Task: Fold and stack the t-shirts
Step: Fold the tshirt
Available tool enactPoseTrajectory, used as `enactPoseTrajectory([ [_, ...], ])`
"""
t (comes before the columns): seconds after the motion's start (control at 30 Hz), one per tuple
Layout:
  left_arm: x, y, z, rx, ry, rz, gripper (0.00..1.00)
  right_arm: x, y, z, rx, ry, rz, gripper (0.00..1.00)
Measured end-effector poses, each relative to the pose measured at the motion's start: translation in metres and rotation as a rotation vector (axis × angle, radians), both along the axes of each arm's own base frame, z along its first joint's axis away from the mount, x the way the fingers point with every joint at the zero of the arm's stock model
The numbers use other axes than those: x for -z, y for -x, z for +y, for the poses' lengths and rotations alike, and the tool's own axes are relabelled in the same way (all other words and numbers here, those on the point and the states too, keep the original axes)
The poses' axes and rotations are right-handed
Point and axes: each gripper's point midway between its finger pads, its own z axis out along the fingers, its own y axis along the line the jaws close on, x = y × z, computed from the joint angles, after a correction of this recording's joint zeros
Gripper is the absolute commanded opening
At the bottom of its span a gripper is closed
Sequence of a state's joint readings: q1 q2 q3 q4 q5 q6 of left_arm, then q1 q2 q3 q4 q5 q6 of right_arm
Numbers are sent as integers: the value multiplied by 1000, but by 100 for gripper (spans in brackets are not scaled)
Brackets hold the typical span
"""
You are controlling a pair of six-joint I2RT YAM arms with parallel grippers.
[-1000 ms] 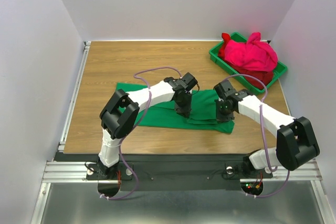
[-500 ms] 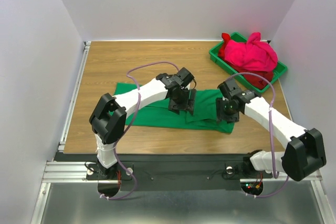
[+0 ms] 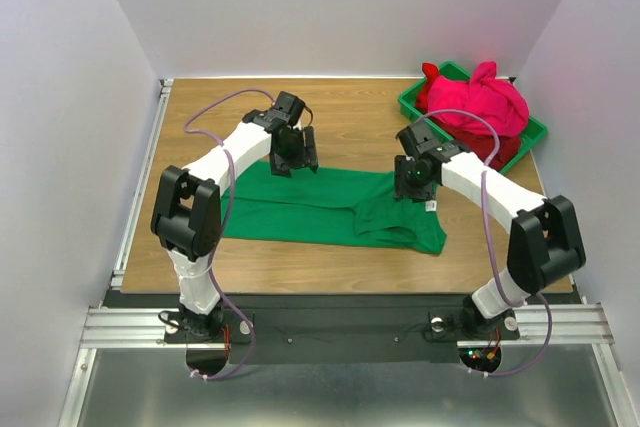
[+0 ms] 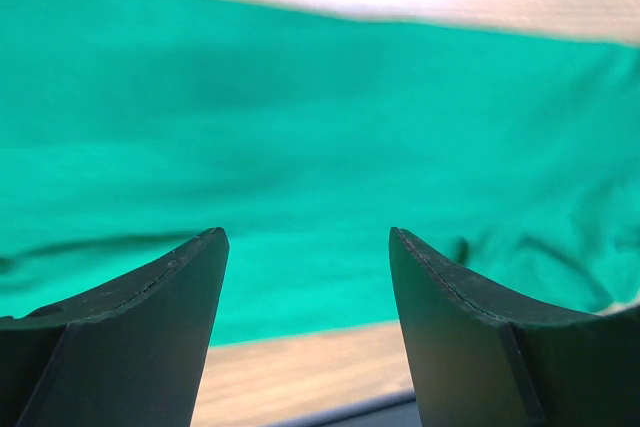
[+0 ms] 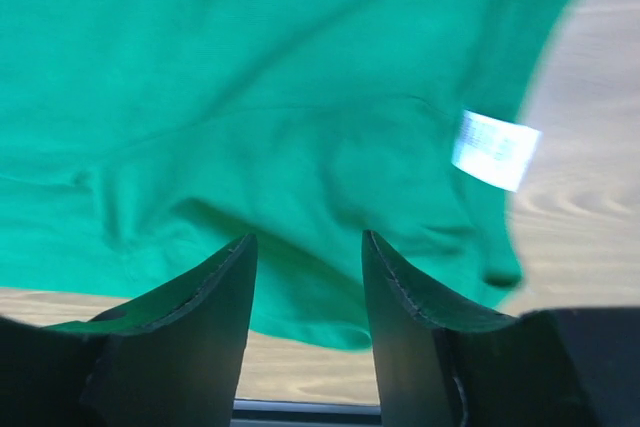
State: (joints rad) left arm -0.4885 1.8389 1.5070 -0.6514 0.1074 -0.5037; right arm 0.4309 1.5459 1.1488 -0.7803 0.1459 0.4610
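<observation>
Left jaws: apart, nothing between them, held above the far edge of the green t-shirt (image 3: 330,209). Right jaws: apart, empty, held above the shirt's right portion, near its white label (image 5: 495,150). The green t-shirt lies flat on the tabletop (image 3: 200,117) as a long band, at centre. The pink t-shirt (image 3: 485,102) sits heaped on the red t-shirt (image 3: 503,150) inside the green bin (image 3: 412,107), at the far right corner.
</observation>
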Motion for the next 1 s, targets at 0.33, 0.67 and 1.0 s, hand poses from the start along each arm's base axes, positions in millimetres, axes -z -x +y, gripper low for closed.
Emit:
enactPoseTrajectory([
  [0.33, 44, -18, 27, -4, -58, 50, 77, 47, 31, 13, -41, -85, 132, 47],
  [0.67, 68, -22, 75, -65, -85, 82, 77, 54, 76, 15, -58, -129, 198, 44],
  [1.0, 77, -24, 99, -97, -83, 71, 78, 64, 84, 9, -45, -90, 249, 45],
])
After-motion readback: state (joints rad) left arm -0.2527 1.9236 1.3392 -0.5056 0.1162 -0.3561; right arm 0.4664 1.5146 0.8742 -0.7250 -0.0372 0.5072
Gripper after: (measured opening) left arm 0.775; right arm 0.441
